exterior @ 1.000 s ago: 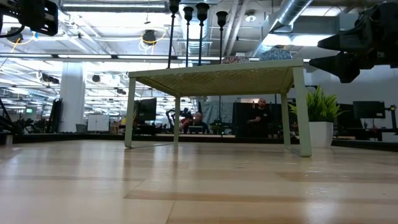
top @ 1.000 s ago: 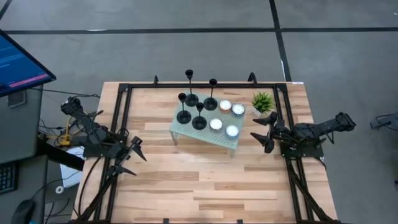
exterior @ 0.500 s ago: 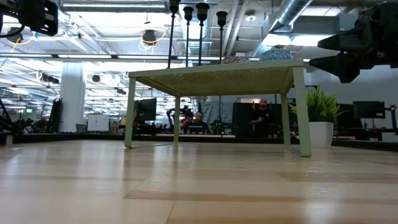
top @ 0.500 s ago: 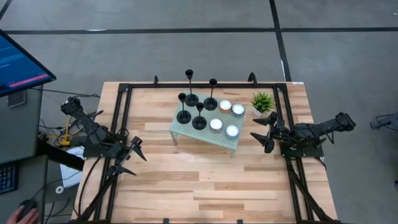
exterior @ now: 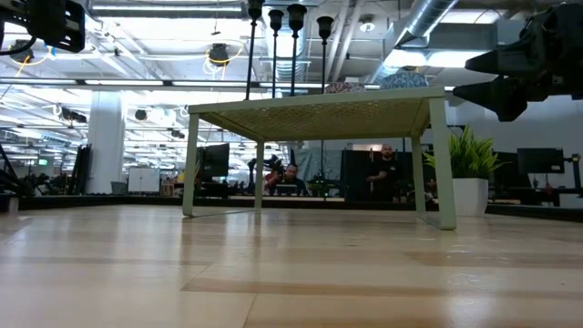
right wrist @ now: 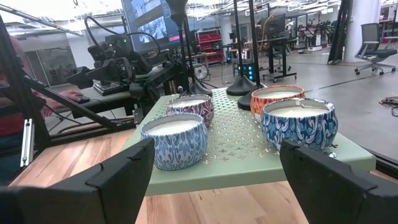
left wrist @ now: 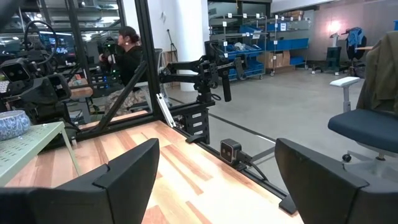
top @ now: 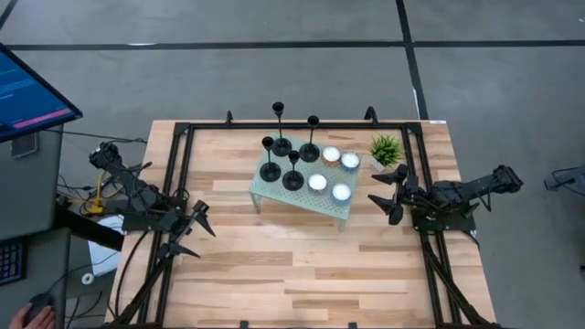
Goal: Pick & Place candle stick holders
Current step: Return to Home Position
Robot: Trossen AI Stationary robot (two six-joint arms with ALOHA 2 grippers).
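I see all four candle stick holders [top: 292,177] on the left half of the pale green shelf [top: 300,197] mid-worktop [top: 274,270], disc bases flat, stems straight up, cups on top. The scented candles [top: 330,155] fill the shelf's right half, and the potted plant [top: 386,149] sits just beside it. My left pincer [top: 203,239] hangs released, fingers spread, at the worktop's left edge, well apart from the shelf, arm folded back. My right pincer [top: 380,197] is likewise spread and holding nothing, aimed at the shelf's right end, near it.
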